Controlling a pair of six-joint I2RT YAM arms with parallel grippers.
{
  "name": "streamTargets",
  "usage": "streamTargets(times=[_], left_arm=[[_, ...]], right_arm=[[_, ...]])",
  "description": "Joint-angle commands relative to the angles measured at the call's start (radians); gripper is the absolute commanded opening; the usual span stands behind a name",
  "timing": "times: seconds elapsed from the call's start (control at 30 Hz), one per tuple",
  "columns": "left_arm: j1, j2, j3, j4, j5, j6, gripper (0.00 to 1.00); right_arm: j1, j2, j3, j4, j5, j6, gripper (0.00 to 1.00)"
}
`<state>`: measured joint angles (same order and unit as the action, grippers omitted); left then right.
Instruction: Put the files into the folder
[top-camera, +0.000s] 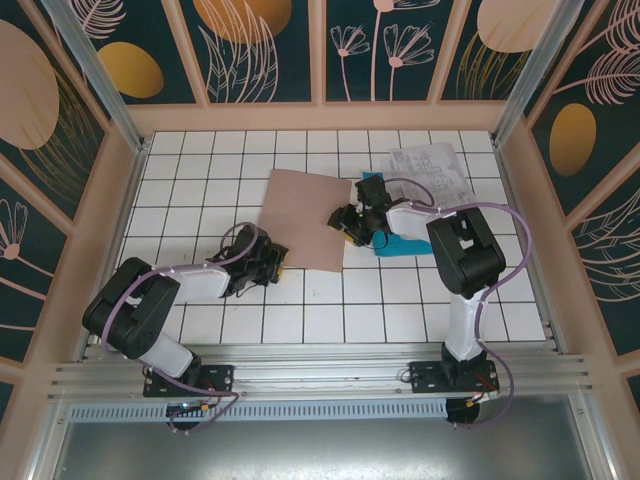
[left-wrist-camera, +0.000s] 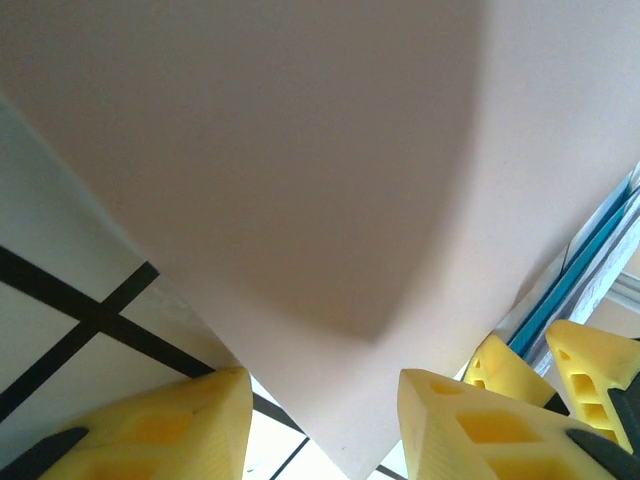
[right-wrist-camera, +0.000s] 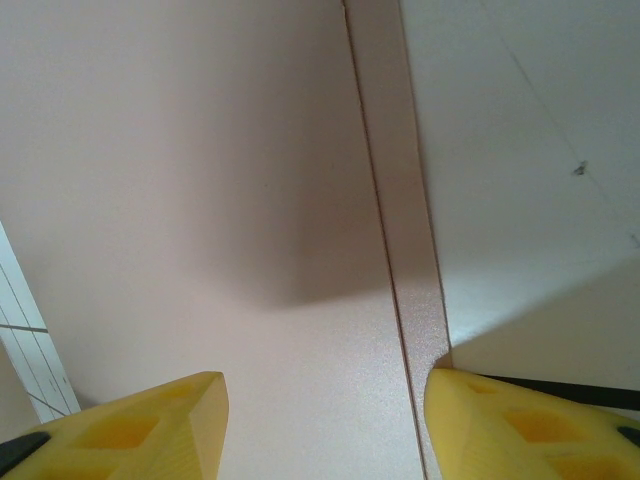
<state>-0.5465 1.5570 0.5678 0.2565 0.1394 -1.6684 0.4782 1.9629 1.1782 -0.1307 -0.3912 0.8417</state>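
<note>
White tiled tabletop (top-camera: 200, 160) in a walled cell. Pinkish-brown folder (top-camera: 310, 215) lies flat mid-tabletop, turned at an angle. The files sit right of it: white printed sheets (top-camera: 432, 168) toward the far right, and a cyan sheet (top-camera: 408, 245) partly under the right arm, just beside the folder's right edge. Left fingers (left-wrist-camera: 170, 425) are partly open at the folder's near-left corner, the corner dipping between them, nothing clamped. Right fingers (right-wrist-camera: 520, 430) are also partly open, low over the folder's right side, straddling a straight seam line. Cannot tell if they touch it.
</note>
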Motion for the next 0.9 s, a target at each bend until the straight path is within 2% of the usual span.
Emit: streamTargets(times=[0.0,0.2,0.43,0.87], left_arm=[[-0.006,-0.022,0.027,-0.047,-0.03,0.007,0.41],[-0.004,-0.014,0.03,-0.05,-0.029,0.005,0.38],[-0.006,0.019,-0.001,0.049,-0.019,-0.013,0.35],[-0.005,0.019,-0.028,0.132,-0.005,-0.035,0.26]], right_arm=[[-0.006,0.065,-0.011,-0.089,0.031,-0.026,0.57],[-0.006,0.068,-0.009,-0.092,0.029,-0.029,0.57],[-0.006,0.07,-0.008,-0.093,0.025,-0.031,0.57],[-0.01,0.08,0.0,-0.073,-0.014,-0.035,0.57]])
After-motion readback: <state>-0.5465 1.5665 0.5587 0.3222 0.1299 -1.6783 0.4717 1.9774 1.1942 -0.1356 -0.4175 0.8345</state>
